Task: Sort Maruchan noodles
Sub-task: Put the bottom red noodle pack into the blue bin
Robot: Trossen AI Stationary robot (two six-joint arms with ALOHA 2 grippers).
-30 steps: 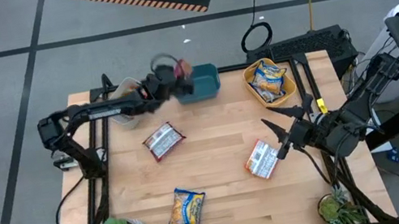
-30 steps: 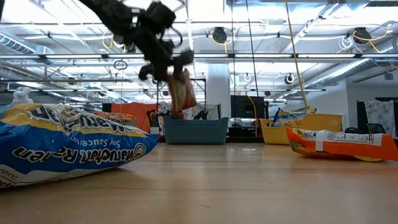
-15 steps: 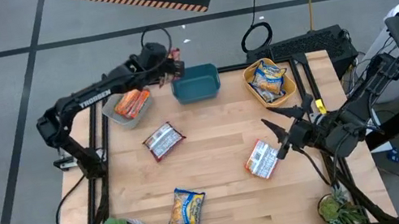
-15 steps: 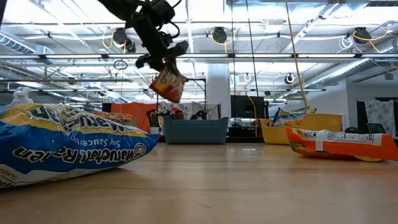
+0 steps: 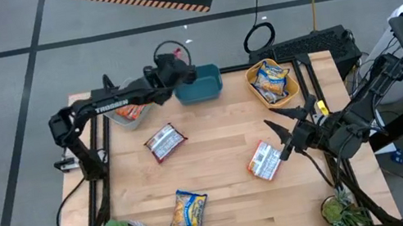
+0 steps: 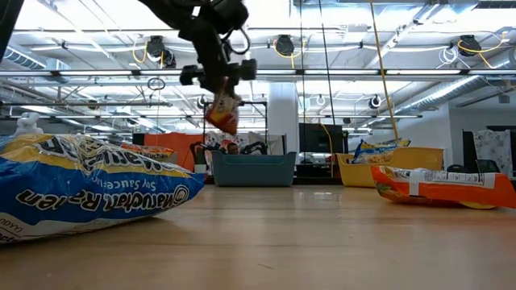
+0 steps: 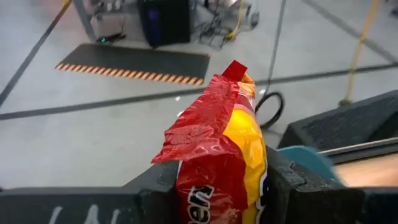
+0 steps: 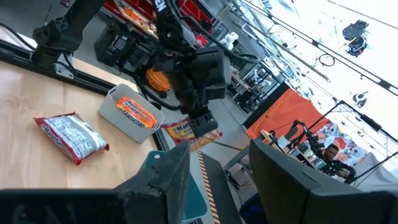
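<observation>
Wooden table (image 5: 219, 168), teal tub (image 5: 198, 85) at far edge. Left gripper (image 6: 219, 79) up over that tub, clamped on red and yellow packet (image 7: 222, 155); packet hidden from overhead, plain in low and wrist views. Right gripper (image 5: 277, 140) parked near silver packet (image 5: 265, 159), jaws apart, empty.

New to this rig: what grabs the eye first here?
The left tool holds a red and yellow noodle packet in the air, hanging above the back of the table by the teal tub. Three packets lie loose on the wood: a silver-red one, a yellow-blue one, and another silver-red one just in front of the right tool, which waits open.
</observation>
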